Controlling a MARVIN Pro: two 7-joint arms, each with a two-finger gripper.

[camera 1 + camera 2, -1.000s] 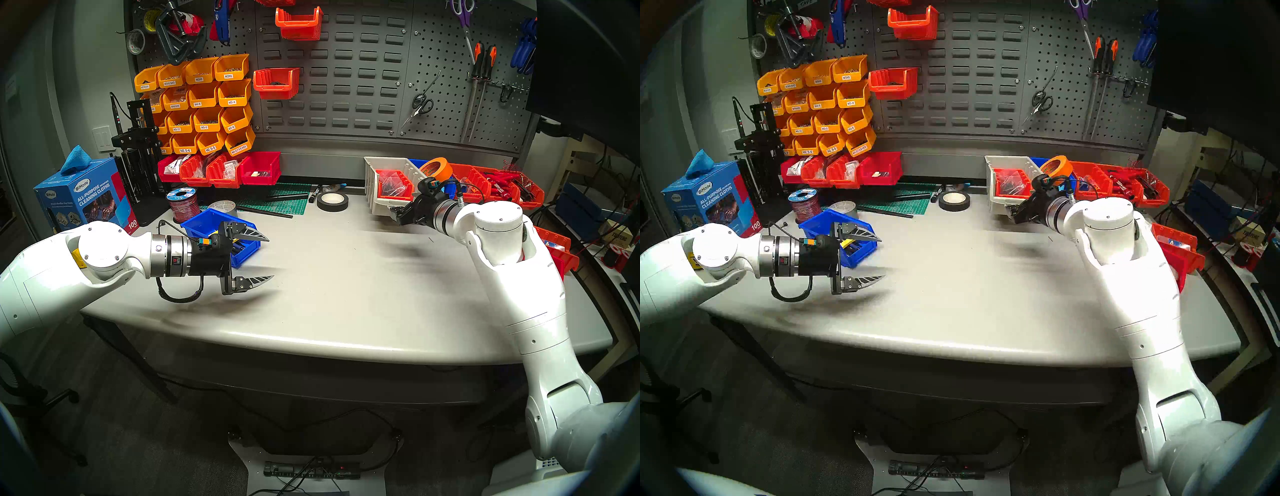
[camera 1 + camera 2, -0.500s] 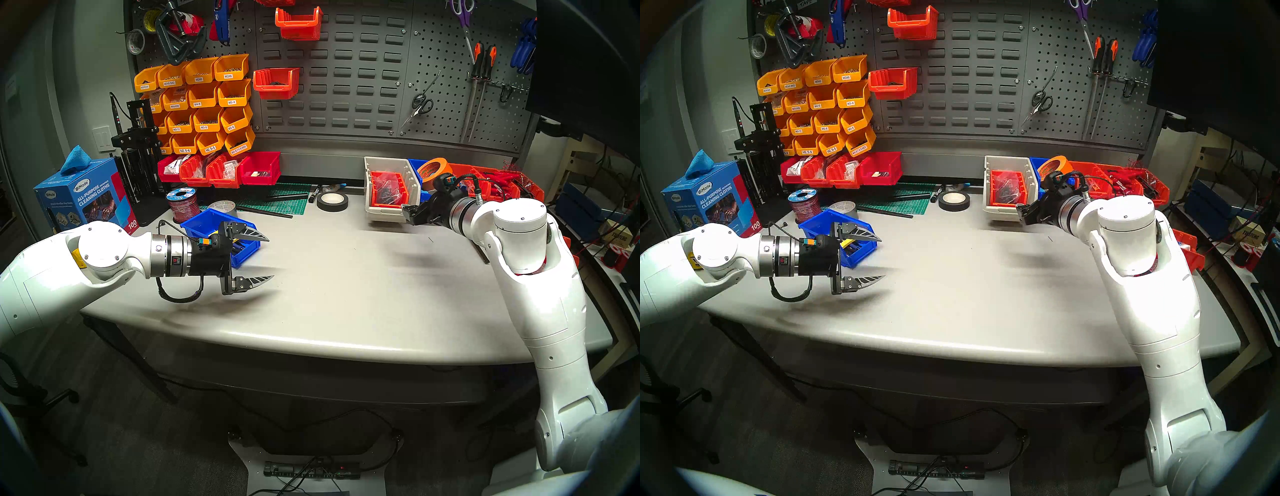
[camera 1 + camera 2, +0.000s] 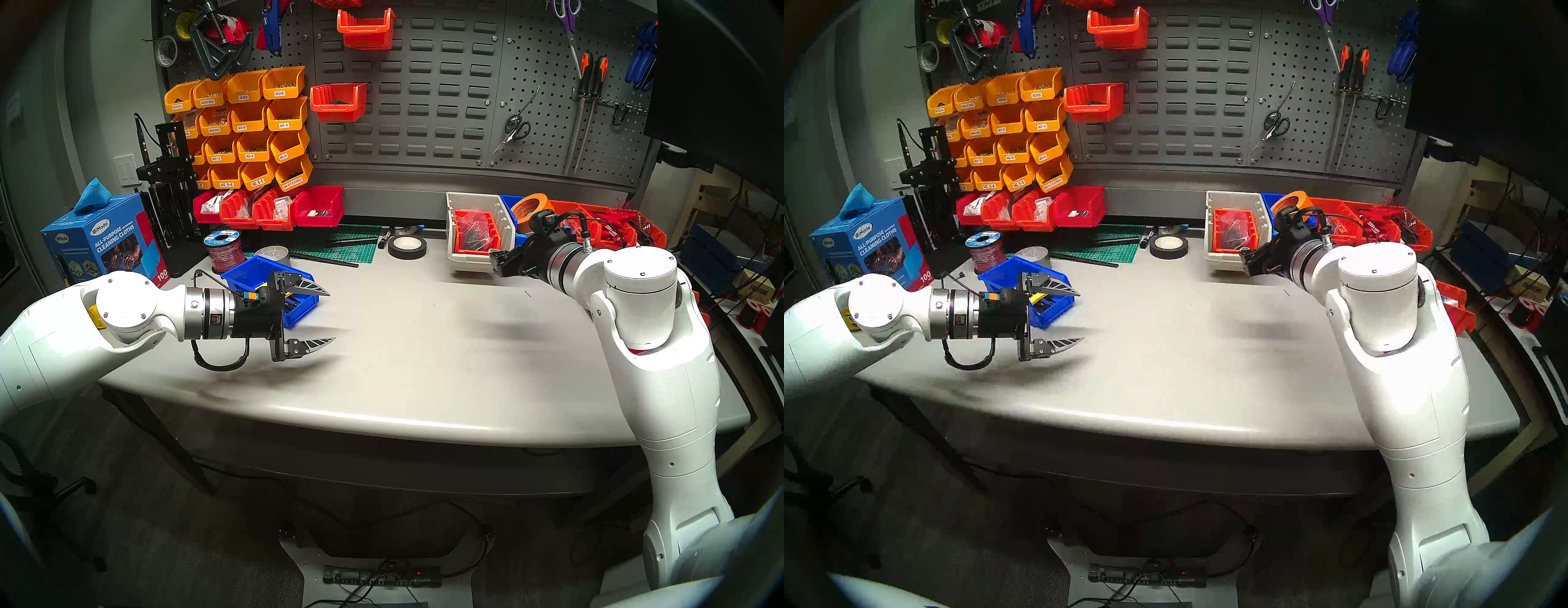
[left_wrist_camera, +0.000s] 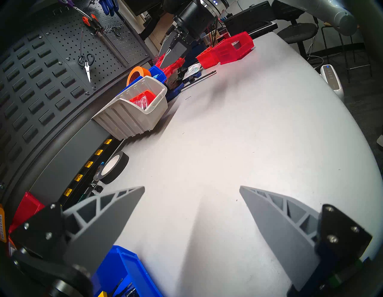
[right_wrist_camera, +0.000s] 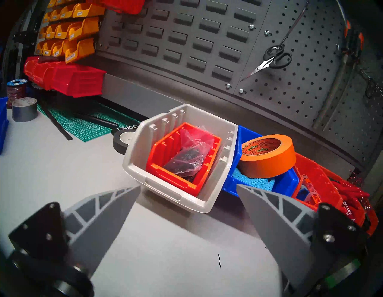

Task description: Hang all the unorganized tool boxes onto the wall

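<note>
Your right gripper (image 5: 187, 187) stands spread and empty, having pulled back from the beige bin (image 5: 165, 186), which now sits squarer on the table; you've let go, so that bin isn't hung on the louvre wall (image 3: 407, 85) yet. Right of that bin, touching it, one blue bin (image 5: 244, 178) carries orange tape (image 5: 267, 155) reading FROGTAPE. Your left gripper (image 3: 329, 316), likewise spread, hovers well left of it, over the other blue bin (image 3: 254, 274). Further left, the box (image 3: 102, 242) reads ALL-PURPOSE CLEANING CLOTHS.

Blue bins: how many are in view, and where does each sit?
2. One blue bin sits on the table behind the left gripper. The other is wedged between the beige bin and the orange-red bins, holding orange tape. More may be hidden.
</note>
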